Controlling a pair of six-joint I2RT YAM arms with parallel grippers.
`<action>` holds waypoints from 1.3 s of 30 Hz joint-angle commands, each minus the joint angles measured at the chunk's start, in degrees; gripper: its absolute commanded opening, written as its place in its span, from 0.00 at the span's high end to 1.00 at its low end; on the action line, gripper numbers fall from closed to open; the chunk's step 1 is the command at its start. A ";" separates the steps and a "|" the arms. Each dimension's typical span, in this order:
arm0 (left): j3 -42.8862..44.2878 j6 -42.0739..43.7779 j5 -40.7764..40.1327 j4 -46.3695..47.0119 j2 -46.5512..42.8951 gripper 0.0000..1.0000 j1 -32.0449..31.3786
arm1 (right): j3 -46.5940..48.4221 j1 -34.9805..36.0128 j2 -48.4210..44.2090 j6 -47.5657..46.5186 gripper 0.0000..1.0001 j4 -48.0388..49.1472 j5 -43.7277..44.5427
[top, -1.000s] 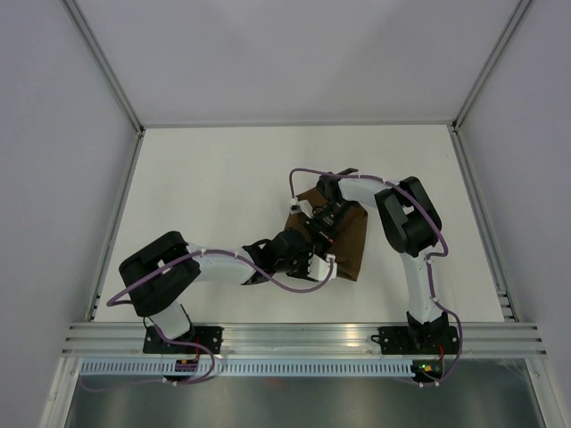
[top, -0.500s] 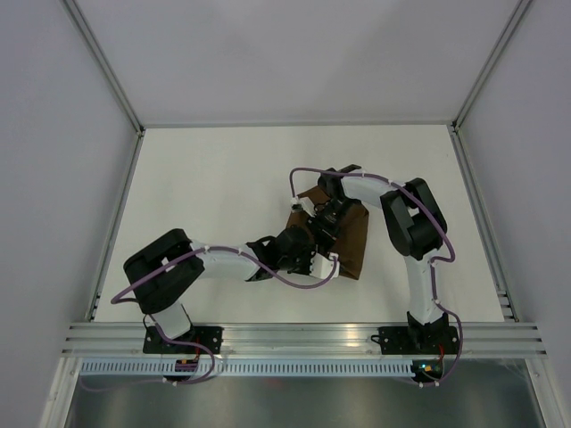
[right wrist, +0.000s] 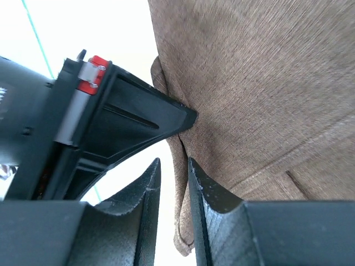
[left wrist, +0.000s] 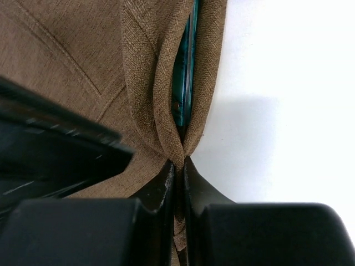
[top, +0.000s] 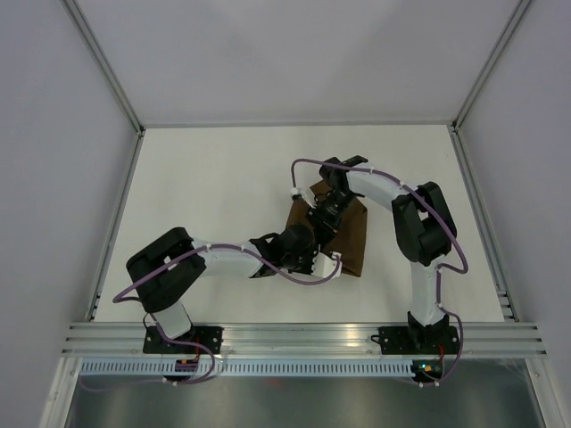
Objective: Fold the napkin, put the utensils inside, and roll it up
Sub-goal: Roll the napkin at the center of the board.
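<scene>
The napkin (top: 351, 242) lies partly folded, a broad brown sheet right of the table's middle. My left gripper (top: 306, 252) is at its near-left edge, and the left wrist view shows that gripper (left wrist: 178, 163) shut on a pinched fold of the napkin (left wrist: 72, 72). A teal knife handle (left wrist: 186, 77) shows inside that fold. My right gripper (top: 323, 214) is over the napkin's left edge, further back. In the right wrist view that gripper (right wrist: 173, 162) has its jaws apart around the napkin's edge (right wrist: 255, 83), with a gap beside the cloth. The left gripper's body (right wrist: 111, 111) is close by.
Both arms meet over the napkin, with purple cables looping around them. Bare white table (top: 205, 178) stretches left and back. Grey walls with metal posts close in three sides. An aluminium rail (top: 303, 337) runs along the near edge.
My left gripper has closed onto the napkin's folded edge. My right gripper's jaws have parted, and the right arm has lifted slightly.
</scene>
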 commanded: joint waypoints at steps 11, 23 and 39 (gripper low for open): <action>8.11 -5.56 6.73 -15.37 4.17 0.98 0.93 | -0.02 -6.51 -11.31 8.66 0.64 8.93 2.87; 15.24 -9.60 14.72 -25.04 7.34 0.98 4.10 | -7.49 -27.15 -17.11 18.09 0.63 26.60 -1.85; 28.07 -16.63 27.47 -38.58 17.97 0.98 11.39 | -35.18 -31.22 -44.87 -7.66 0.57 34.70 -10.30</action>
